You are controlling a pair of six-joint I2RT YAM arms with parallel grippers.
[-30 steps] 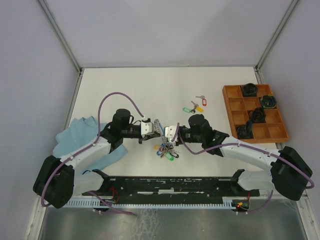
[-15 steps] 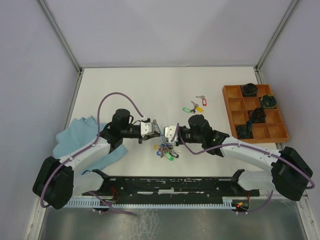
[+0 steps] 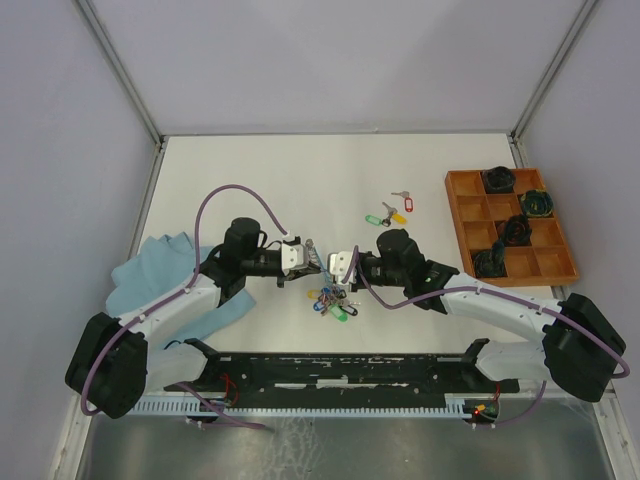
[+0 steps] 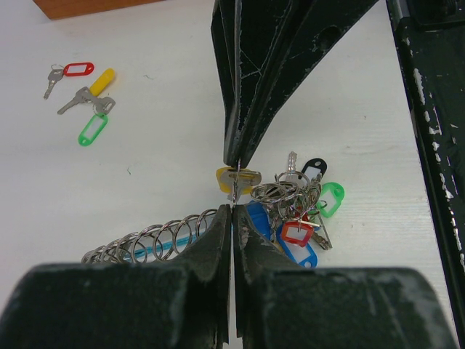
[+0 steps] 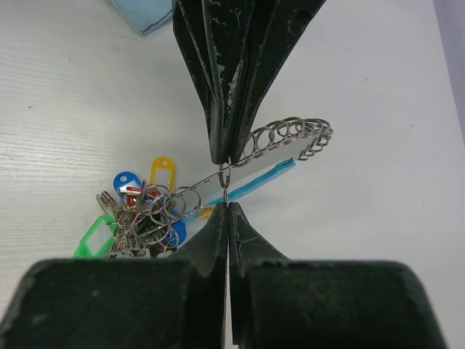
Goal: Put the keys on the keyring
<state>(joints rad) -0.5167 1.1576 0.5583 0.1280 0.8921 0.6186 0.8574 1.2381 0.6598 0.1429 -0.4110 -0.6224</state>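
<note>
Mid-counter, near edge: left pincer (image 4: 232,212) and right pincer (image 5: 227,209) meet tip to tip, both fully closed, each nipping a short run of thin grey wire. I take the wire for part of the keyring, the large thin grey metal loop with a bright blue sleeve (image 5: 263,175). Cannot tell whether the pinched bit is the loop's end or a small split ring. Likely reason for the opposed hold: one arm steadies the wire while the other works it, so a key can be threaded. The loop trails off sideways from the pinch, low over the white counter (image 3: 260,180), carrying a row of small silver split rings (image 5: 290,133), too packed to count. Just beside the pinch is a bunch of silver keys with oblong plastic tags (image 4: 294,211). It seems to rest on the counter; at least five tag colours show (yellow, black, green, red, blue), and the tangle hides the exact count. Loose keys well apart on the far side: three, tagged red (image 4: 78,69), yellow (image 4: 102,80), green (image 4: 92,129), presumably left to do. One brown wooden tray (image 3: 549,262) to the right holds four dark coiled bundles (image 3: 514,228). One light blue cloth (image 3: 150,275) under the left arm.
</note>
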